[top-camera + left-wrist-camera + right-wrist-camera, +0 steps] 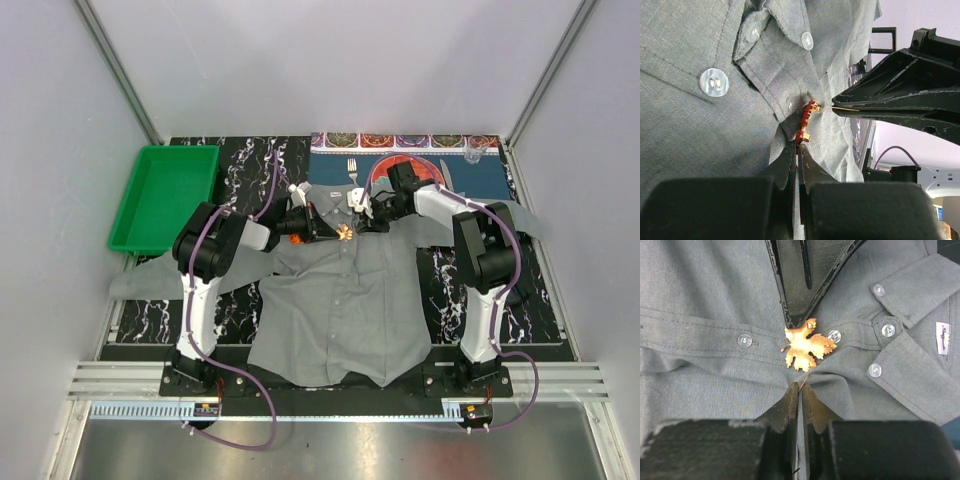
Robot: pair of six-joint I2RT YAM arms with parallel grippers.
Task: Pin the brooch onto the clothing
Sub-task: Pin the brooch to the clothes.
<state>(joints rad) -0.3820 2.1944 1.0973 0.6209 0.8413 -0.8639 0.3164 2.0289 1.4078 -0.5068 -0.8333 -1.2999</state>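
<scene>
Brooch: leaf-shaped, lying on the shirt front, just below the collar.
Left jaws: closed on the brooch's edge.
Right jaws: nearly closed, pinching the pin.
Step, as I judge it: you steady the leaf and feed the pin shallowly through the cloth.
Room: tips nearly meet; button touches the leaf; back straight out.

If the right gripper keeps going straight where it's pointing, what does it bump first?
The leaf brooch, just ahead of the right gripper; beyond it, the left gripper.
</scene>
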